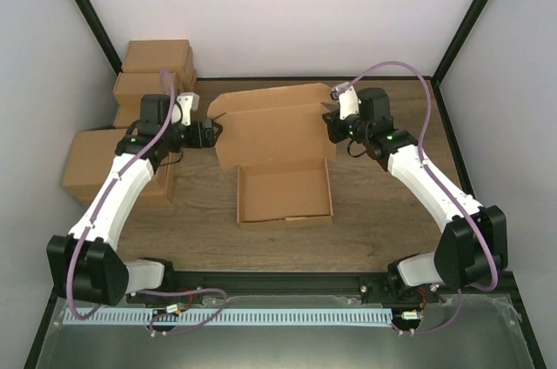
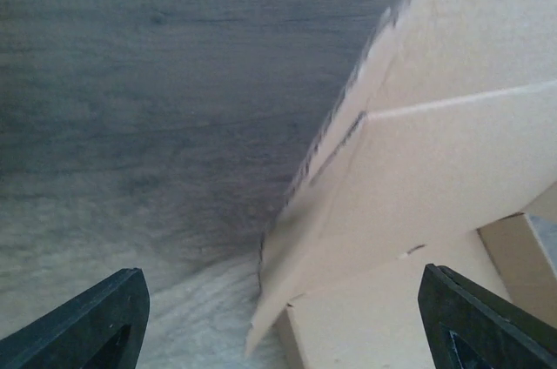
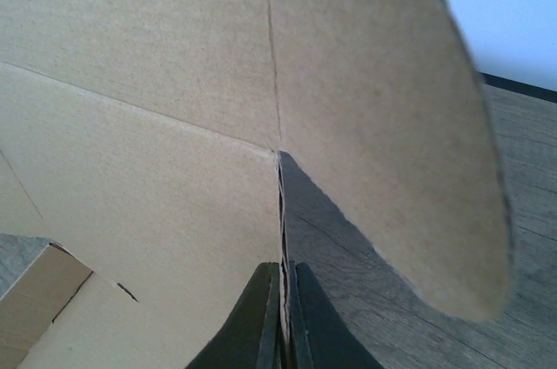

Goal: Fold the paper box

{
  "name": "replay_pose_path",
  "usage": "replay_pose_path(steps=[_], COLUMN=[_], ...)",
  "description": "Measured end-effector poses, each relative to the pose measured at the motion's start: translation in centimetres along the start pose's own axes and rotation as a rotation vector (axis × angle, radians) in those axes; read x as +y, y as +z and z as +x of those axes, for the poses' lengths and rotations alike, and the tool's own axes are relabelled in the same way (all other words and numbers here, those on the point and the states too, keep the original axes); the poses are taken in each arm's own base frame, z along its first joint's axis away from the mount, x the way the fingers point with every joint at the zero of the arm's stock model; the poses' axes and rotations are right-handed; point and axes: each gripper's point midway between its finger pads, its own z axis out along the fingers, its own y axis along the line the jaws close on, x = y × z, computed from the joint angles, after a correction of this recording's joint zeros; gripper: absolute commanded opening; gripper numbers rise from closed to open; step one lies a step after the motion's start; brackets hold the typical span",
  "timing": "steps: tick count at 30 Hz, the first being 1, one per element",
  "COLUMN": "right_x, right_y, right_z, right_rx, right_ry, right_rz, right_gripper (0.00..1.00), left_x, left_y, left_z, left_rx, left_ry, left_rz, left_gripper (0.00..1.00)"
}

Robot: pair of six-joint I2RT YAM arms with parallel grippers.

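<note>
on the table (image 1: 383, 230), the box (image 1: 278, 138) sits half folded, lid raised. my right gripper (image 3: 283, 273) pinches its right edge; my left gripper (image 2: 280, 278) stands wide open at its left flap.

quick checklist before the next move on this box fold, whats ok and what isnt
1. right end effector shut on the edge of the paper box: ok
2. left end effector open at the lid's left edge: ok
3. left end effector touching the cardboard: cannot tell
4. tray part formed, walls up: ok
5. lid folded down over the tray: not ok, it stands raised
</note>
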Motion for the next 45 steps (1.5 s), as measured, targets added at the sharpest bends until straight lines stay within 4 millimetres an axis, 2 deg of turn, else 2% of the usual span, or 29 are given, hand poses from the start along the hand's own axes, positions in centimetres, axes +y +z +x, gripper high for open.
replay_pose_path(steps=[4,7,13,17,21,24,31,36,39,41,43,45], right_x=[0.1,0.2,0.3,0.3,0.1,-0.1,0.3,1.0,0.6,0.3,0.2,0.1], right_y=[0.0,0.0,0.0,0.0,0.1,0.1,0.5,0.8,0.7,0.8,1.0,1.4], right_z=[0.0,0.0,0.0,0.0,0.2,0.2,-0.4,-1.2,-2.4,-2.5,-1.8,-0.7], right_rx=[0.0,-0.001,0.001,0.002,0.008,0.008,-0.026,-0.092,-0.167,-0.207,-0.231,-0.235], right_ry=[-0.002,-0.003,-0.001,0.006,0.029,0.05,0.105,0.139,0.176,0.198,0.217,0.23], right_rz=[-0.007,-0.014,-0.017,-0.014,0.007,0.027,0.092,0.129,0.154,0.166,0.189,0.218], right_gripper=[0.01,0.01,0.01,0.01,0.01,0.01,0.01,0.01,0.01,0.01,0.01,0.01], left_x=[0.1,0.3,1.0,0.3,-0.9,-1.9,-2.6,-2.8,-3.4,-3.9,-4.2,-4.1], left_y=[0.8,1.6,3.5,3.7,3.8,4.1,3.7,2.4,1.8,1.6,1.8,2.5], left_z=[-1.3,-1.1,-0.4,-0.1,-0.1,0.3,-0.2,-2.4,-3.9,-4.3,-3.8,-2.4], left_rx=[0.009,0.031,0.096,0.112,0.114,0.123,0.088,-0.014,-0.091,-0.137,-0.169,-0.177], left_ry=[0.048,0.054,0.036,0.032,0.045,0.056,0.067,0.067,0.067,0.058,0.042,0.021], left_rz=[-0.006,0.001,0.002,0.035,0.055,0.057,-0.002,-0.035,-0.032,-0.018,-0.007,-0.01], left_gripper=[0.71,0.66,0.46,0.25,0.11,0.05,0.04,0.04,0.04,0.04,0.04,0.04])
